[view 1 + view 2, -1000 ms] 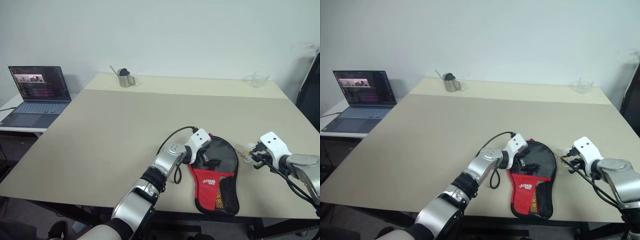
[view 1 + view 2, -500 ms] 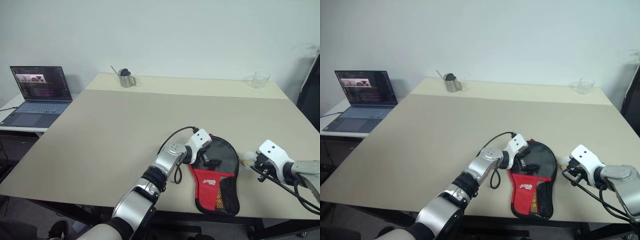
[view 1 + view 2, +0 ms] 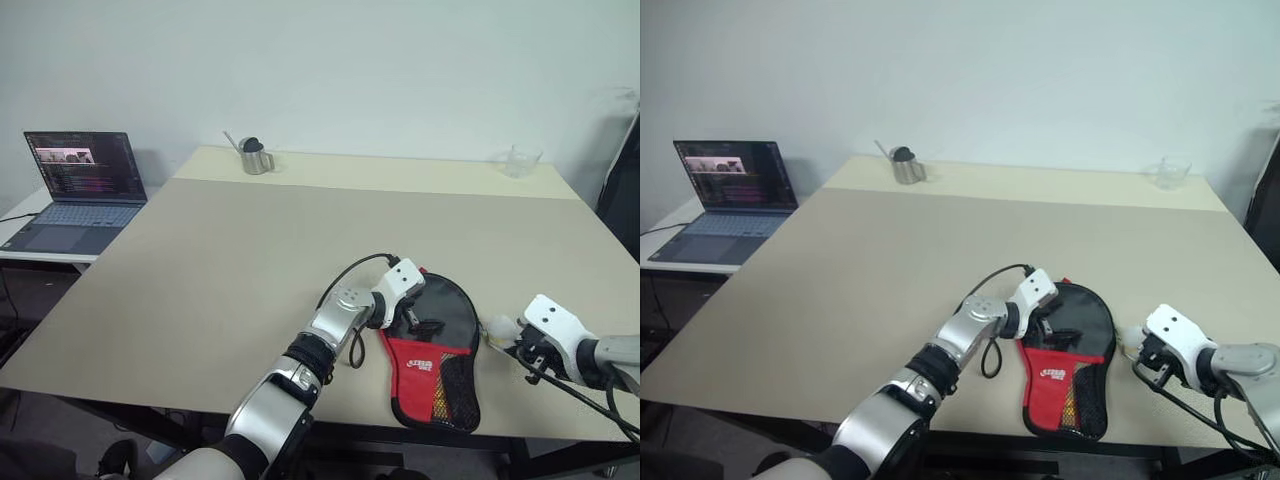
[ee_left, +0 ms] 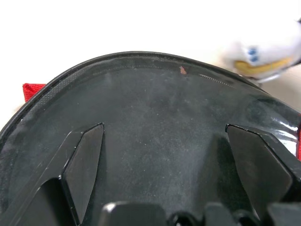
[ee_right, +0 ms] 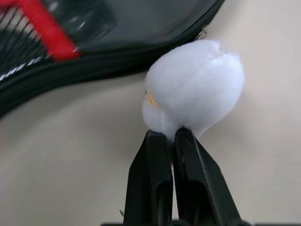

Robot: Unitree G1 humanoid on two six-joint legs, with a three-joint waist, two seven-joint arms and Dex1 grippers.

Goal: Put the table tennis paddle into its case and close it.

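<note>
The black and red case [image 3: 432,345] lies flat near the table's front edge, round end away from me, mesh panel toward me. My left gripper [image 3: 418,320] rests open on its black round part, fingers [image 4: 87,160] spread over the glossy surface [image 4: 155,94]. Just right of the case, my right gripper [image 5: 171,134] is shut on a small white fluffy charm [image 5: 195,87], seen beside the case's rim [image 3: 497,327]. The paddle is hidden.
An open laptop [image 3: 80,185] sits on a side table at the left. A metal cup [image 3: 253,157] stands at the far edge of the table [image 3: 220,260], and a clear glass [image 3: 518,160] at the far right.
My right gripper has drawn back toward the table's front edge, taking the white charm with it. The left gripper and the case have stayed put.
</note>
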